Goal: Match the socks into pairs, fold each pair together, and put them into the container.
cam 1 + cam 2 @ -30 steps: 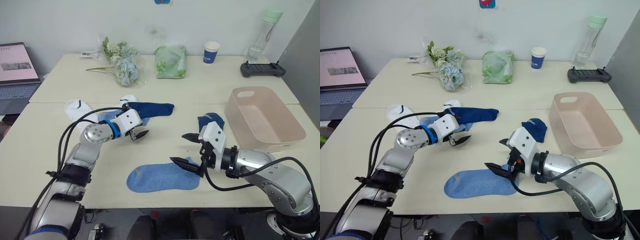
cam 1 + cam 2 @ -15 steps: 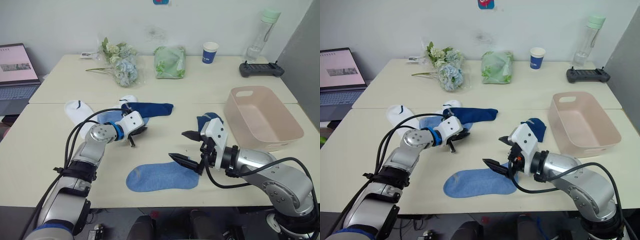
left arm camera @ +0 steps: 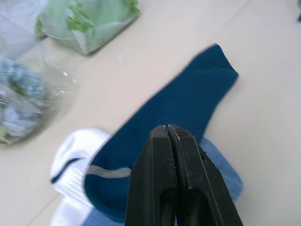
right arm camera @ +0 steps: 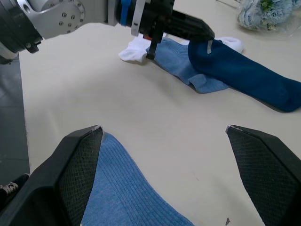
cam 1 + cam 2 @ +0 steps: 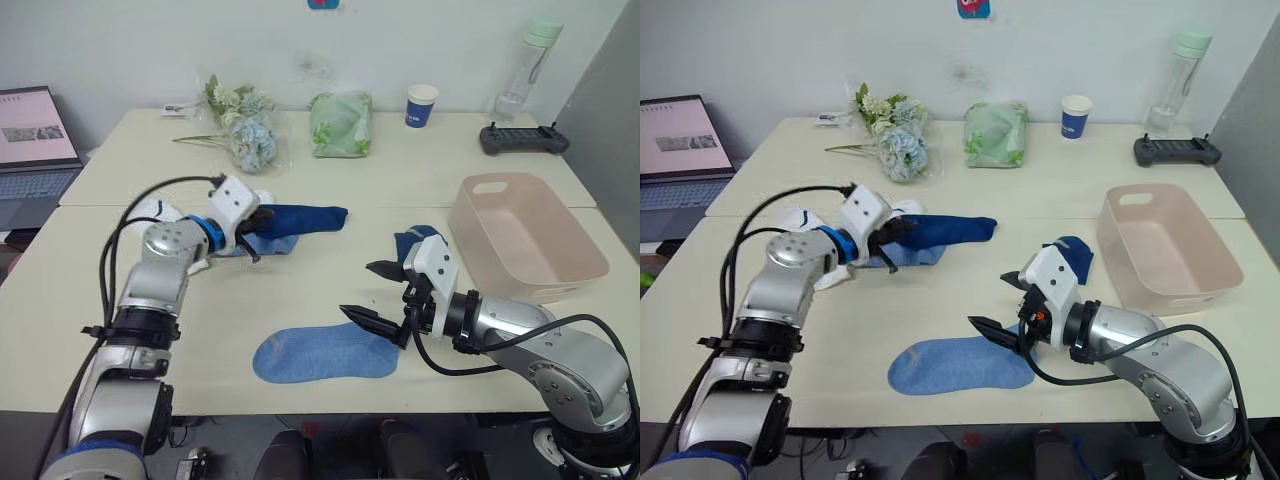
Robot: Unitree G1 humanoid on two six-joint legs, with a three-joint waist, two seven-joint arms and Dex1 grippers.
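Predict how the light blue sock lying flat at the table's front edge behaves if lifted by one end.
The light blue knit sock lies limp and flat, so it would probably drape and hang floppy. It looks thin, so likely very light. Its knit surface should grip rather than slip.

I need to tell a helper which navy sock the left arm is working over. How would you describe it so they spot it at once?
Start at the pale table and find the heap of socks on its left half, in front of the flowers. The navy sock lies on top of that heap, stretched out flat with its cuff toward the pink container. The other navy sock lies bunched up near the container.
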